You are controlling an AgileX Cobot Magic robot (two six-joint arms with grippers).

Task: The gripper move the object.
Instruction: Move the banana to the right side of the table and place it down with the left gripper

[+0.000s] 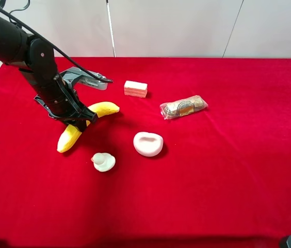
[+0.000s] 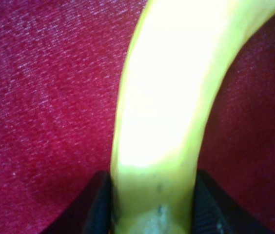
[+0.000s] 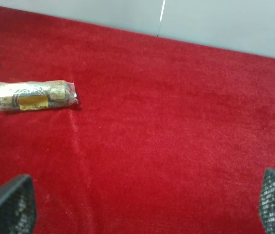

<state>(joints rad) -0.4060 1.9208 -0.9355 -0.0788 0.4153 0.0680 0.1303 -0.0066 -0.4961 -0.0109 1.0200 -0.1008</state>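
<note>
The yellow banana (image 1: 106,108) lies on the red cloth at the left, one end toward the back right and the other (image 1: 68,139) toward the front left. My left gripper (image 1: 81,120) is shut on its middle. In the left wrist view the banana (image 2: 166,97) fills the frame, and a black finger (image 2: 97,207) presses on each side of it. The banana is not lifted off the cloth. My right gripper (image 3: 142,214) is open and empty over bare red cloth, with only its mesh fingertips (image 3: 8,207) showing.
A white heart-shaped dish (image 1: 148,143) and a small pale duck figure (image 1: 103,161) sit just right of the banana. A pink-white block (image 1: 135,88) and a clear-wrapped snack packet (image 1: 183,107) lie further back. The packet also shows in the right wrist view (image 3: 32,96).
</note>
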